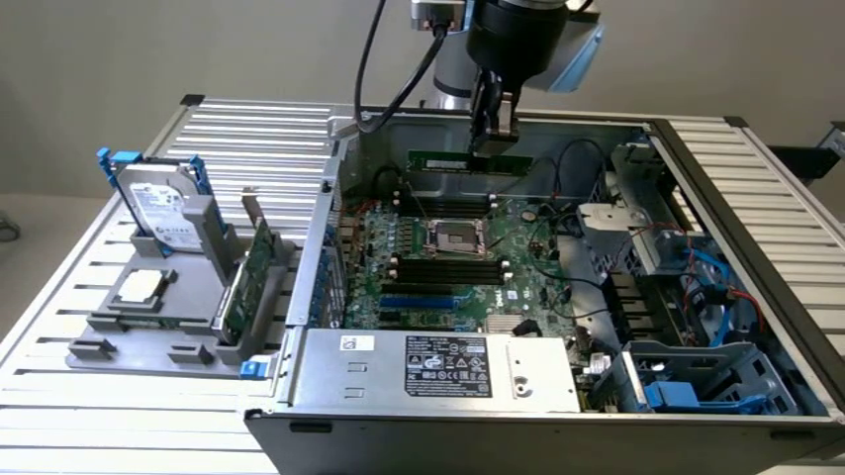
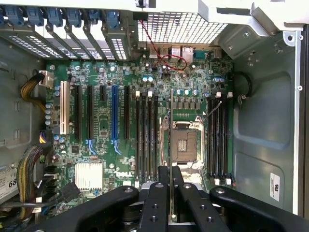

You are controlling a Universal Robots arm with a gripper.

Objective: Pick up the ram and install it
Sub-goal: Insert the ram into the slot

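Half done: the gripper (image 1: 492, 141) pinches the ram (image 1: 469, 161) by its top edge, holding it aloft inside the open computer case (image 1: 555, 440), above the motherboard (image 2: 104, 121); memory slots (image 2: 145, 135) look empty, seating not yet done

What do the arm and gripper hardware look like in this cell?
Arm: black cylindrical wrist section with a pale blue cap and a grey metal joint behind. Black cables trail beside it. Gripper: all black, slim flat fingers dotted with round screw heads, flanked by chunky curved outer links.
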